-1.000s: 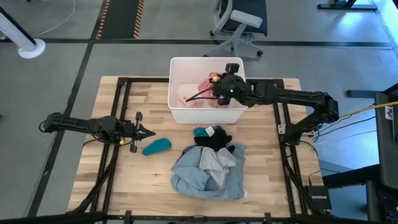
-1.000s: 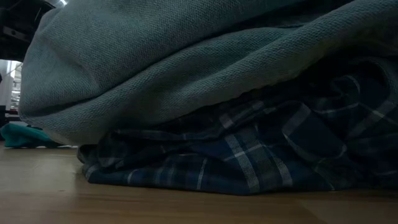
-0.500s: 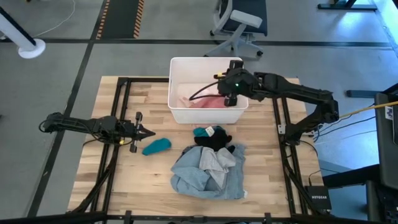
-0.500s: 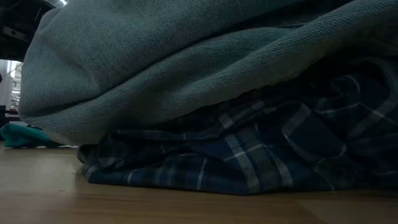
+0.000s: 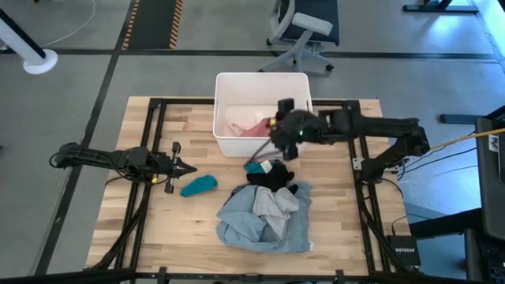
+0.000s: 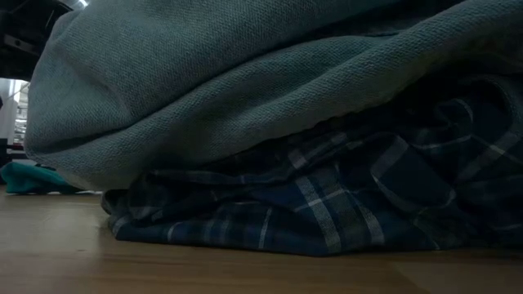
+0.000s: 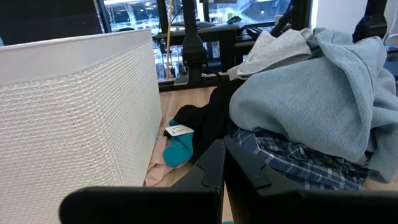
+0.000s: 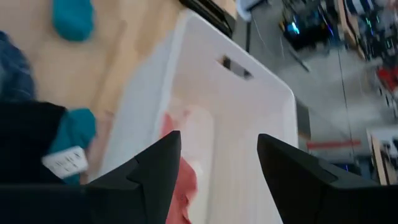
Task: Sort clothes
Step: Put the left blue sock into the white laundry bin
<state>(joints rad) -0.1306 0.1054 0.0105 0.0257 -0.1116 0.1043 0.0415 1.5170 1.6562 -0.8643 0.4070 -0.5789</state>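
The clothes pile lies near the table's middle: a grey-blue shirt (image 5: 264,221) on top of a plaid shirt (image 6: 327,212), with a pale piece (image 5: 274,203), a black piece (image 5: 272,178) and a teal piece with a label (image 5: 256,166) at its far side. Pink pieces (image 5: 251,126) lie in the white bin (image 5: 225,146). A second teal piece (image 5: 199,184) lies on the table to the left. My right gripper (image 5: 264,151) is open and empty over the bin's near wall, above the black piece. My left gripper (image 5: 192,169) is shut and empty beside the left teal piece.
The bin stands at the table's far middle, and its near wall (image 7: 81,118) rises right beside the pile. Bare wood (image 5: 158,229) lies to the left and near side of the pile. An office chair (image 5: 304,28) stands beyond the table.
My right gripper has gone from above the bin's inside toward the table's near edge and now stands over the bin's near wall, close to the pile. The pink pieces lie in the bin. My left arm and the pile have kept still.
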